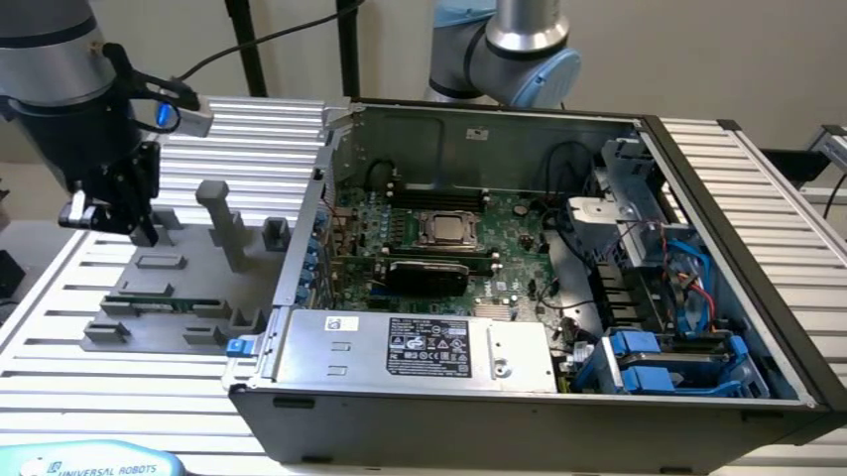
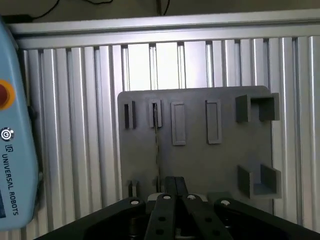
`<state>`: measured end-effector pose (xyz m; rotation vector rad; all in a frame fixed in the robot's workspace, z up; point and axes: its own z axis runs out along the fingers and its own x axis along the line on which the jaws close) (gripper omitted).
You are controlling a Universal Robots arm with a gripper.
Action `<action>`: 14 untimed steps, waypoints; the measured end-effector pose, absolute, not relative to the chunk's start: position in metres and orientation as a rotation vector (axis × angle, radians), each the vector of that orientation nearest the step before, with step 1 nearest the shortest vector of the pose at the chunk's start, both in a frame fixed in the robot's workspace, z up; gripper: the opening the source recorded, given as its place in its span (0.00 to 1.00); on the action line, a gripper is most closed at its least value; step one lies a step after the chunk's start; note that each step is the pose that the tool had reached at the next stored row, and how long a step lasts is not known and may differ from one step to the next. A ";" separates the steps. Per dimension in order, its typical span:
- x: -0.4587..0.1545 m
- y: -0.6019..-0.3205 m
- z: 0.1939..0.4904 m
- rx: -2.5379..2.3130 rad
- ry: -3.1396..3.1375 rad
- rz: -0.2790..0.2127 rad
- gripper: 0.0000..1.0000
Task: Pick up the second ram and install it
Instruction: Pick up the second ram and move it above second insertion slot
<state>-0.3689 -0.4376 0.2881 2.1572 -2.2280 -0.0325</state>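
Grey plate (image 2: 200,165), second ram (image 2: 156,150) standing edge-on, end effector (image 2: 175,186) closed, empty, clear above.

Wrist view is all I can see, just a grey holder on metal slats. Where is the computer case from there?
Observer: The open computer case sits beside the grey holder, on the exterior view's right.
Operator: Is the second ram out of the holder?
Observer: No, the second ram sits in the holder near its camera-side edge; the shut gripper hangs apart from it, further back.
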 end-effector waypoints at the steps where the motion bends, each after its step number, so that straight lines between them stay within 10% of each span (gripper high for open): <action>1: -0.369 -0.438 0.287 2.171 -2.214 -0.032 0.11; 14: -0.383 -0.442 0.269 2.224 -2.172 -0.019 0.24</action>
